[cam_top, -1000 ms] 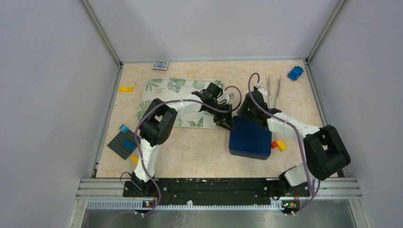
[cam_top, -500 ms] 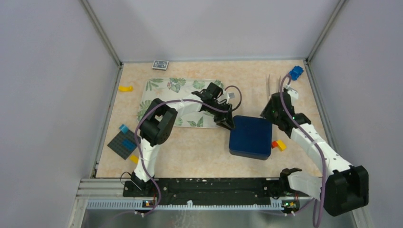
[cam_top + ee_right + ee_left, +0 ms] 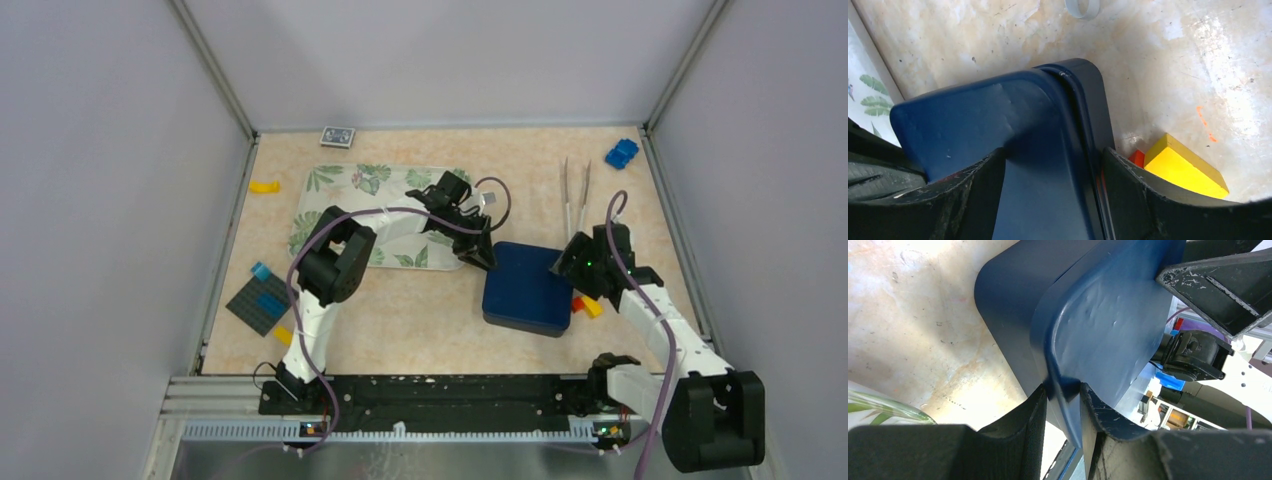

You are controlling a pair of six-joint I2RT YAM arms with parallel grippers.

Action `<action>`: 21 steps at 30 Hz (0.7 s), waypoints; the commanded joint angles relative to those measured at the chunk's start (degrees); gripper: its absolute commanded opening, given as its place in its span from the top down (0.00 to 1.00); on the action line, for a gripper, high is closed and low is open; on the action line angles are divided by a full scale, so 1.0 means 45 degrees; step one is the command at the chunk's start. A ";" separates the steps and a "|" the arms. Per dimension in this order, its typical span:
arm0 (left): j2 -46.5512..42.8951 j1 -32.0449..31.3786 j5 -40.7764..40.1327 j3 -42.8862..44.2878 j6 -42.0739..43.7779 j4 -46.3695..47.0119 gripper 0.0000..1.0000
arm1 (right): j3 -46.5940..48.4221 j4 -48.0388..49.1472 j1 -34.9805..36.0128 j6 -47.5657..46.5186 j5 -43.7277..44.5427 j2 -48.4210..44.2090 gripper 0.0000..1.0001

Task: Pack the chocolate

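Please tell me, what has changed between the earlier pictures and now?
The right gripper swung from the far side of the dark blue box out to the right, then came back to its right edge, jaws now open astride it. The left gripper stayed pinched on the lid corner; the box did not move.

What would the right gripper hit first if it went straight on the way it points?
The blue box: its edge sits between the right gripper's open fingers, so it would meet that almost at once.
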 commanded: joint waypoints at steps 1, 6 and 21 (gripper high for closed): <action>0.0027 0.0058 -0.0172 0.0518 0.0126 0.0274 0.65 | -0.0517 0.0599 -0.0144 -0.0308 -0.1568 0.0020 0.34; -0.0171 0.0069 -0.0383 0.0437 0.0246 0.0059 0.65 | -0.0687 0.1040 -0.0134 -0.0082 -0.2603 -0.0254 0.43; -0.0863 0.0091 0.0146 -0.0017 0.0012 0.0225 0.58 | -0.0729 0.1128 -0.0125 0.0068 -0.3052 -0.0268 0.56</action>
